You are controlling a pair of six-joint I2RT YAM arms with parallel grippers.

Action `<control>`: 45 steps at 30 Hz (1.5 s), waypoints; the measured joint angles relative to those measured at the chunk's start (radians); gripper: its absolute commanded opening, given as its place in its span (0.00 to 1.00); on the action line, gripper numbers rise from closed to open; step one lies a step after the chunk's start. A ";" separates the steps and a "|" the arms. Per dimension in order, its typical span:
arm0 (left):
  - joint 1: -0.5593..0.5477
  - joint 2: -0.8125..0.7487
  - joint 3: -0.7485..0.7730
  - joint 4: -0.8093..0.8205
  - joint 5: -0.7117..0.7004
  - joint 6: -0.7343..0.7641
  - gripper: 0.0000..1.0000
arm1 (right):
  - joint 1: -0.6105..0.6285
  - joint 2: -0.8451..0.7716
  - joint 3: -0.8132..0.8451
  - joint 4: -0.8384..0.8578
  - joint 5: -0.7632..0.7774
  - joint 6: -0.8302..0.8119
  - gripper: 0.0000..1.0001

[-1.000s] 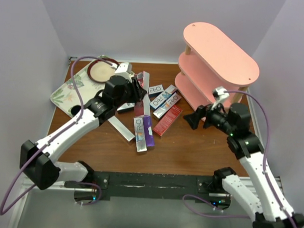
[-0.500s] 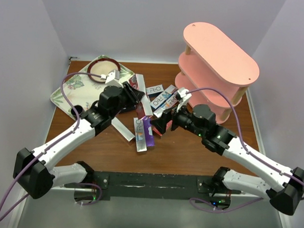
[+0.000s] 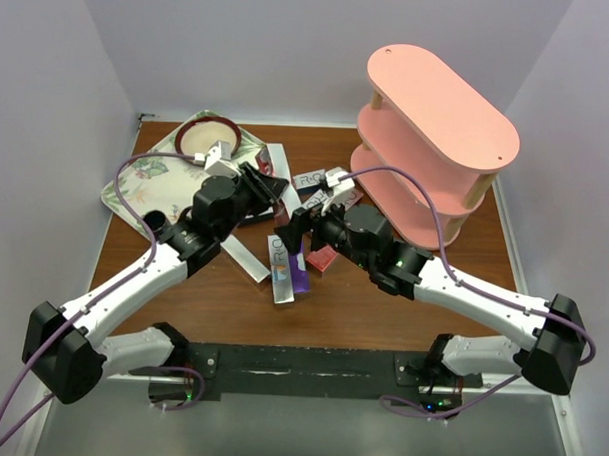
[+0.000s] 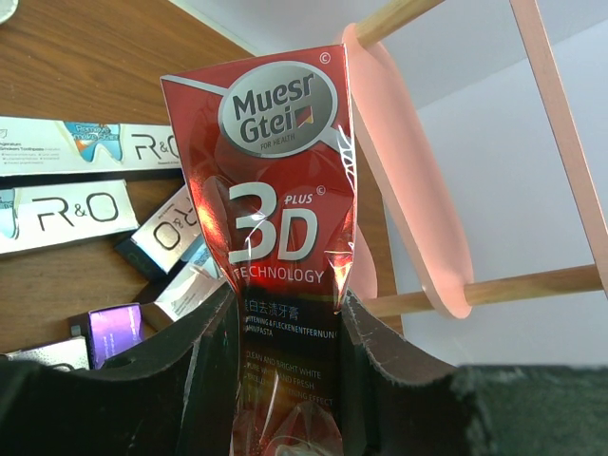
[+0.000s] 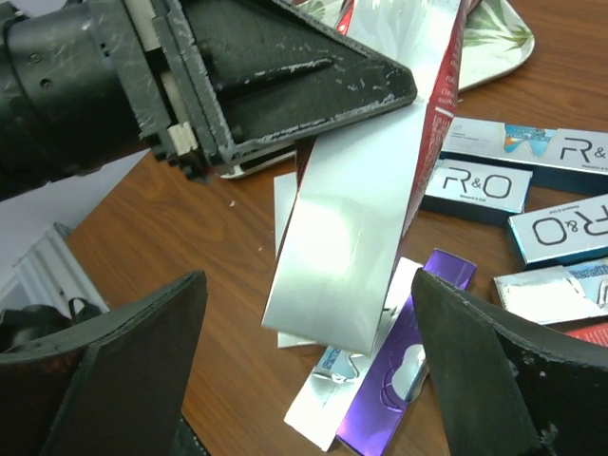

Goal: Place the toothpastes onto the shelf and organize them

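My left gripper (image 4: pixel 285 306) is shut on a red toothpaste box (image 4: pixel 275 190) printed "3D" and holds it above the table. In the top view this gripper (image 3: pixel 269 190) is over the pile of toothpastes. My right gripper (image 5: pixel 312 281) is open, and the silver back of the held box (image 5: pixel 347 237) hangs between its fingers without touching them. In the top view it (image 3: pixel 292 228) is right beside the left one. Several toothpastes lie on the table: a purple one (image 3: pixel 299 268), silver ones (image 3: pixel 245 258) and R&O boxes (image 5: pixel 475 185). The pink shelf (image 3: pixel 439 103) stands at the back right.
A leaf-patterned tray (image 3: pixel 151 173) holding a round dark-rimmed dish (image 3: pixel 200 139) lies at the back left. The shelf's boards and wooden posts (image 4: pixel 408 171) are to the right of the held box. White walls close in the table on three sides.
My right arm has swung left from beside the shelf to the pile and now has its open jaws around the held box. My left gripper has shifted slightly left with the box.
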 measured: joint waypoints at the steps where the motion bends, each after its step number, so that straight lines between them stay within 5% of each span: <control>1: 0.000 -0.003 -0.004 0.000 0.000 0.000 0.43 | 0.002 0.011 0.005 0.006 0.009 0.001 0.81; 8: 0.000 -0.027 -0.015 0.006 -0.003 -0.002 0.48 | 0.008 0.047 0.011 0.024 0.051 0.003 0.46; 15: 0.001 -0.043 -0.028 0.031 -0.017 -0.019 0.77 | 0.013 0.048 0.018 0.024 0.066 -0.001 0.17; 24: 0.042 -0.098 -0.037 0.036 -0.004 -0.013 0.99 | 0.014 0.046 0.031 -0.021 0.087 -0.014 0.15; 32: 0.190 -0.168 -0.033 0.017 0.070 0.088 0.97 | 0.015 0.044 0.114 -0.171 0.162 -0.037 0.15; 45: 0.196 -0.188 -0.044 -0.018 0.271 0.283 0.97 | 0.015 0.026 0.208 -0.322 0.254 -0.041 0.15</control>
